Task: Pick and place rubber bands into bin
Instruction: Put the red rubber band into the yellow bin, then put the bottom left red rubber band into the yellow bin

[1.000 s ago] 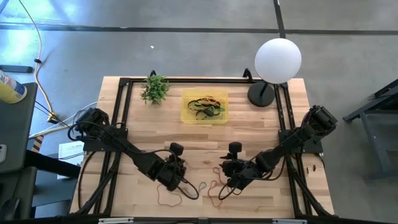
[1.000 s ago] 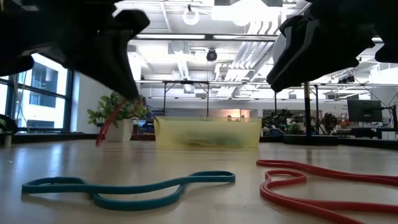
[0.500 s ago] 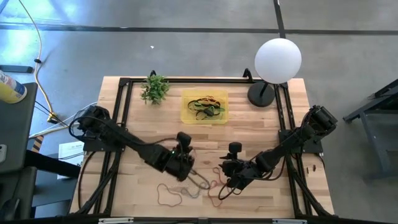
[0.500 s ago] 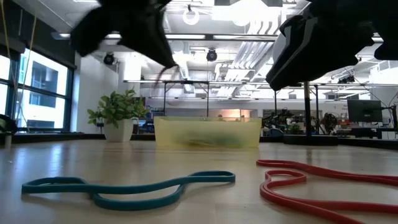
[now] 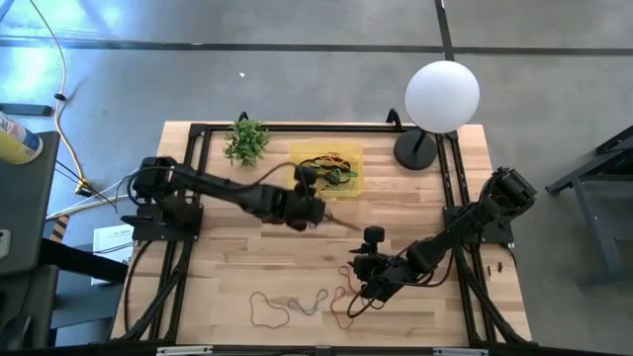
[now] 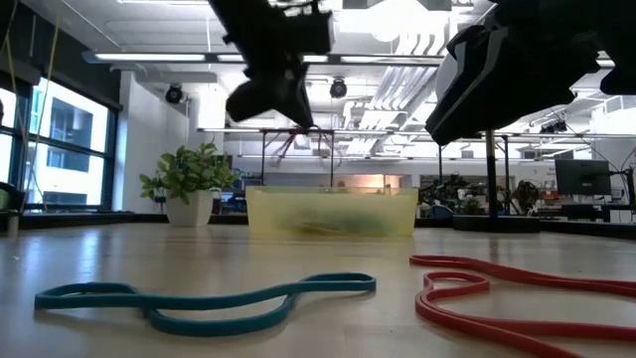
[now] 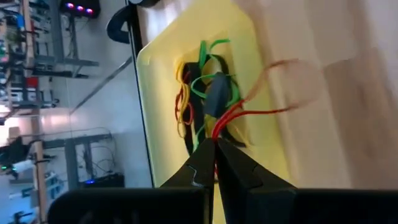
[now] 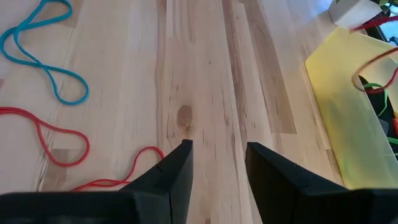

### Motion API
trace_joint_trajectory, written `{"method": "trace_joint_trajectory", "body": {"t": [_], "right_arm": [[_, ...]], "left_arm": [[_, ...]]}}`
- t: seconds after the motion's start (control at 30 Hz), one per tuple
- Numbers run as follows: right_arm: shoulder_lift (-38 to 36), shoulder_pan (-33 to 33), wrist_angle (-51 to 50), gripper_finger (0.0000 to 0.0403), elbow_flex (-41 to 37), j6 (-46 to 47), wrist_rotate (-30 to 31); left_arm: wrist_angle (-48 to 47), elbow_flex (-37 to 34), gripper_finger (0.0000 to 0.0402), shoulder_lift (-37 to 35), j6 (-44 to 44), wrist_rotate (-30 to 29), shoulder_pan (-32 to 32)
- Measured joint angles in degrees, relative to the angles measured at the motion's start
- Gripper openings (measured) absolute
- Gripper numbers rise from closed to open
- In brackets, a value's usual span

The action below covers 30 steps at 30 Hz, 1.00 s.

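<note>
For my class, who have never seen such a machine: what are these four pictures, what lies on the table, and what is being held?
Two dark robot arms work at a wooden table. One camera looks straight down, one sits at table-top height, and one rides on each wrist. The left gripper is shut on a thin red rubber band and holds it in the air just in front of the shallow translucent yellow plastic bin, which already contains several coloured bands. The right gripper is open, holds nothing and waits low over the table's near part. Near it lie a loose blue-green band and a red band. A small green plant and a white globe lamp stand at the far edge.
</note>
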Motion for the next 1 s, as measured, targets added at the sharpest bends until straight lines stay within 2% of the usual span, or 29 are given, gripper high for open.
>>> {"method": "trace_joint_trajectory", "body": {"t": [0.37,0.73,0.87,1.0], "right_arm": [[0.0,0.0,0.0,0.0138,0.0,-0.1,0.0],[0.0,0.0,0.0,0.0138,0.0,0.0,0.0],[0.0,0.0,0.1,0.0138,0.0,0.3,0.0],[0.0,0.0,0.1,0.0138,0.0,0.9,0.0]], "left_arm": [[8.4,0.0,0.0,0.0,7.1,10.6,13.1],[7.6,0.0,0.0004,0.0,7.1,24.4,21.0],[6.5,0.0,0.0025,0.0,7.1,26.6,21.6],[6.1,0.0,0.0069,0.0,8.1,26.6,21.5]]}}
